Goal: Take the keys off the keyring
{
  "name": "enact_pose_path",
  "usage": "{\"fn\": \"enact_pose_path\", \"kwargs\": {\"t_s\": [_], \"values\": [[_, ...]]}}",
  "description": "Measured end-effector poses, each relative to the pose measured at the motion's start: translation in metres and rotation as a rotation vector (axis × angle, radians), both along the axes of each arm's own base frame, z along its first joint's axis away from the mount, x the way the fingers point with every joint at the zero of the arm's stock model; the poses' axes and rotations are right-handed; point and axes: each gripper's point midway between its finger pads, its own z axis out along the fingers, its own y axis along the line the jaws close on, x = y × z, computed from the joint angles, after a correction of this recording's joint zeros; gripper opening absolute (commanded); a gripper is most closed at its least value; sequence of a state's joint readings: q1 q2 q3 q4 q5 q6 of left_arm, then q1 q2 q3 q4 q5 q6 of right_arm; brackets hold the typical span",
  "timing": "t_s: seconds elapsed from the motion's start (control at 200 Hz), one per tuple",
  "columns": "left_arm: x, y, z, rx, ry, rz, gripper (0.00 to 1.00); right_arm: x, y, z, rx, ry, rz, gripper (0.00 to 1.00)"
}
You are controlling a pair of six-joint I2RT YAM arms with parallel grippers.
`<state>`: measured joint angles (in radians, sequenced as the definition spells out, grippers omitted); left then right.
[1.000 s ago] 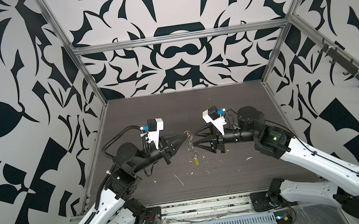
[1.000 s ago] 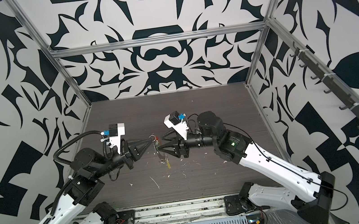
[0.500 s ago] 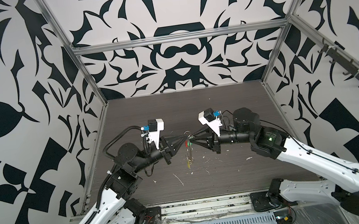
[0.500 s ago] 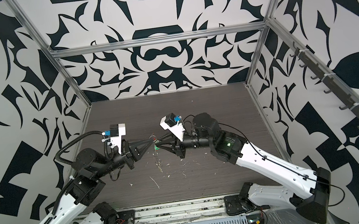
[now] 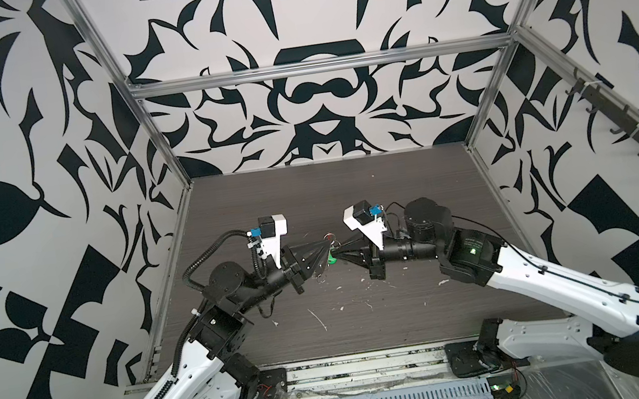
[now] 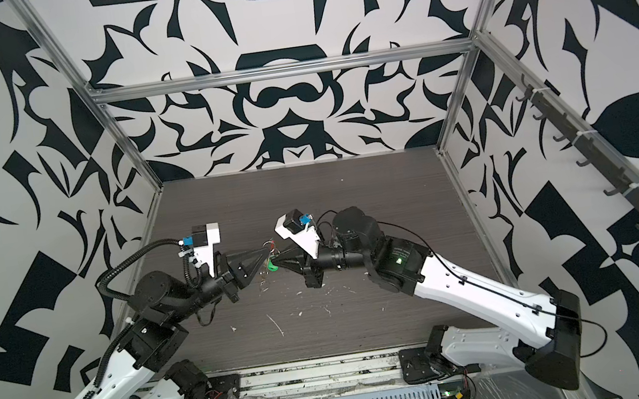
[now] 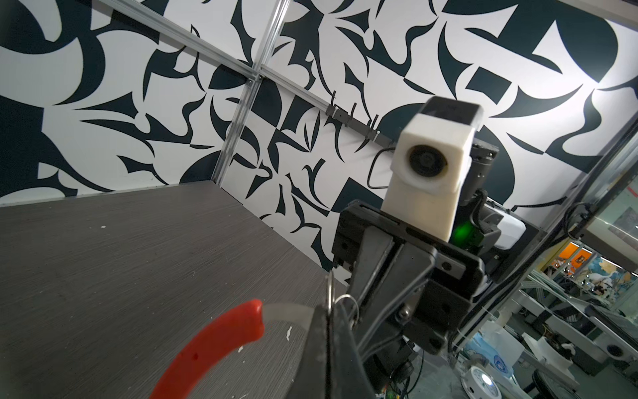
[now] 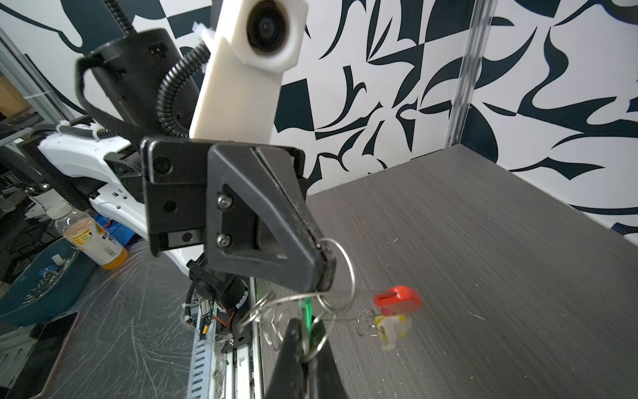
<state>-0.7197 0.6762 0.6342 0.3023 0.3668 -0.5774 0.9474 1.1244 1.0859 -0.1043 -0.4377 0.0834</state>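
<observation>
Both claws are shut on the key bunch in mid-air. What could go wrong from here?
1. The right claw pinches the green key amid tangled wire loops, so pulling may drag the whole bunch rather than free one key.
2. The left claw holds the keyring only at its tip; a tug could slip it, dropping the red key and yellow key to the table.

red key (image 8: 398,300), green key (image 5: 331,258), yellow key (image 8: 392,328); black-and-white patterned walls (image 5: 305,9); grey woodgrain table (image 5: 351,196)

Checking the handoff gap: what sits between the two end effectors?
The green key and keyring hang between left end effector and right end effector, seen in both top views.
</observation>
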Motion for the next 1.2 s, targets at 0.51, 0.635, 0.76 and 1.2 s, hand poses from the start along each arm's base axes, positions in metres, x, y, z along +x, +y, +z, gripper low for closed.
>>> {"fn": "enact_pose_path", "kwargs": {"t_s": [0.51,0.635,0.76,1.2], "values": [[0.005,0.001,-0.002,-0.011,0.029,0.020,0.00,0.004,0.012,-0.004,-0.076,-0.066,-0.028,0.11],[0.000,0.000,0.000,-0.003,-0.002,0.001,0.00,-0.008,0.007,-0.008,-0.094,-0.057,-0.010,0.31],[-0.006,0.003,0.004,-0.001,-0.047,-0.012,0.00,-0.020,-0.004,-0.014,-0.106,-0.036,0.002,0.37],[-0.028,0.006,0.015,0.003,-0.169,-0.069,0.00,-0.030,-0.030,0.040,0.104,-0.054,-0.059,0.44]]}}
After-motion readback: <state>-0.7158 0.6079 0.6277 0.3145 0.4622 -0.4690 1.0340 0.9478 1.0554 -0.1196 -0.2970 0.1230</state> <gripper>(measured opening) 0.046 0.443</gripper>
